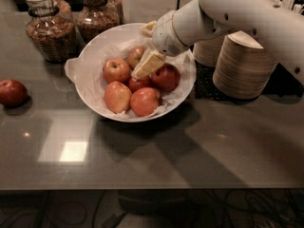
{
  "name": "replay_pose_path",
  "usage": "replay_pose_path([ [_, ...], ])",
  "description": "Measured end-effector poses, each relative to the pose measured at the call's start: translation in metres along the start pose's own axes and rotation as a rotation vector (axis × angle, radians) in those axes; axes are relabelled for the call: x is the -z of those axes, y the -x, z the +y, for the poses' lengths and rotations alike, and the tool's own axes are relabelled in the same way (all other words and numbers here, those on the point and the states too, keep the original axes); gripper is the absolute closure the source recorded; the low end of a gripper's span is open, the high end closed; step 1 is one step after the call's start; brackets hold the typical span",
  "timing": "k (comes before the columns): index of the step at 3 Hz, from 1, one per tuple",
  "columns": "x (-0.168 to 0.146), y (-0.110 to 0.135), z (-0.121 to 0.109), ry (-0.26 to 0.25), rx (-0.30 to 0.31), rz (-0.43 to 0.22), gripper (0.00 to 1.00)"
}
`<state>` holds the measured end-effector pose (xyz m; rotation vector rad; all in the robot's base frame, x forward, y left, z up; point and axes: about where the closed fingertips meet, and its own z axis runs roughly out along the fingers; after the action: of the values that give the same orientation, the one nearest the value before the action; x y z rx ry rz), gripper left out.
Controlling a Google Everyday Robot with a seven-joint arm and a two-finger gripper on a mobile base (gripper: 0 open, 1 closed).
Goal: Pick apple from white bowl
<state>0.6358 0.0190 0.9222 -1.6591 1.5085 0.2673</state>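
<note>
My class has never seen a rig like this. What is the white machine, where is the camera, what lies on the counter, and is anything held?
The white tube is a robot's single arm. It ends in a gripper, lowered into the white bowl among several red apples. One camera looks down on the dark counter; its mounting is not known. A loose apple lies at the left, two glass jars stand behind the bowl, and stacked paper bowls sit at the right. Whether an apple is held cannot be told.
</note>
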Motion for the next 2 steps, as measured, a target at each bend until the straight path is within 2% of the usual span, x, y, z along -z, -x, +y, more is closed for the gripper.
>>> replay_pose_path([
  [1, -0.0001, 0.0000, 0.0003, 0.000, 0.000, 0.000, 0.08],
  [2, 0.0091, -0.0046, 0.0089, -0.021, -0.017, 0.012, 0.10],
])
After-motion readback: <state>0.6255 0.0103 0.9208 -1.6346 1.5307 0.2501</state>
